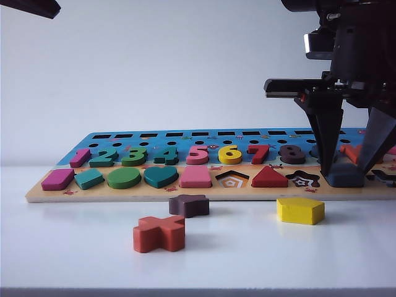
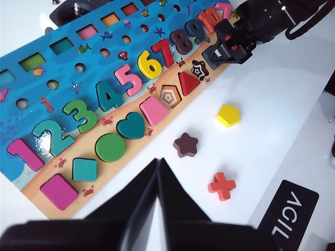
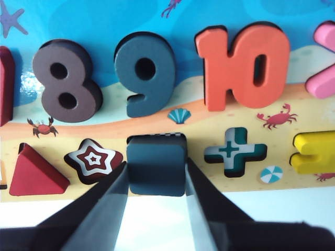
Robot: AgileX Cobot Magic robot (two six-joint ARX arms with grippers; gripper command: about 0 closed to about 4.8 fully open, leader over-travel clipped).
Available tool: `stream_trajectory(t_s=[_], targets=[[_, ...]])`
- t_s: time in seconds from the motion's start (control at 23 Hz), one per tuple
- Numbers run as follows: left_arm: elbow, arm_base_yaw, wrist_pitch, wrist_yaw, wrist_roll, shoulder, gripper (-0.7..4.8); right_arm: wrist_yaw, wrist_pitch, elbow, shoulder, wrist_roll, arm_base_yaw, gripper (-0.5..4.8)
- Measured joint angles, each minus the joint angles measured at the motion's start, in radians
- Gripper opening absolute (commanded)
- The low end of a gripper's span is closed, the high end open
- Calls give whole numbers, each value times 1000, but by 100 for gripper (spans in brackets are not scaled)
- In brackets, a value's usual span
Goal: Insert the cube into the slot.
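The dark navy cube is held between the two fingers of my right gripper, which is shut on its sides. It lies over the slot, a square recess between the star and cross recesses of the puzzle board. Only a thin checkerboard strip of the slot shows at the cube's far edge. In the exterior view the right gripper points down at the board's right end with the cube at board level. My left gripper hovers shut and empty over the white table in front of the board.
Loose on the table in front of the board lie a yellow pentagon block, an orange cross block and a purple star block. The star recess, cross recess and pentagon recess stand unfilled.
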Motion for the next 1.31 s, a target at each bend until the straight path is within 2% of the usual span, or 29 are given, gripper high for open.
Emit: stream_trajectory(t_s=[1.05, 1.13, 1.31], targets=[[0, 0, 0, 0, 0, 0, 10, 3, 9, -2, 2, -22, 0, 28], [0, 0, 0, 0, 0, 0, 10, 3, 9, -2, 2, -22, 0, 40], [0, 0, 0, 0, 0, 0, 10, 3, 9, -2, 2, -28, 0, 115]])
